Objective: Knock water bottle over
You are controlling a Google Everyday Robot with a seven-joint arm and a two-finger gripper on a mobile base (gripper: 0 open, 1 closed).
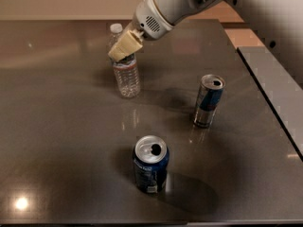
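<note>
The water bottle (pixel 125 72) is a small clear ribbed bottle with a white cap. It leans slightly at the back left of the dark table (pixel 57 141). My gripper (pixel 124 48) has cream-coloured fingers and reaches in from the upper right. It sits in front of the bottle's upper part, just below the cap. It touches the bottle.
A slim blue-and-silver can (pixel 208 101) stands open-topped at the right. A blue soda can (pixel 150 164) stands in front of the bottle, nearer the camera. The table's right edge (pixel 277 112) borders a grey floor strip.
</note>
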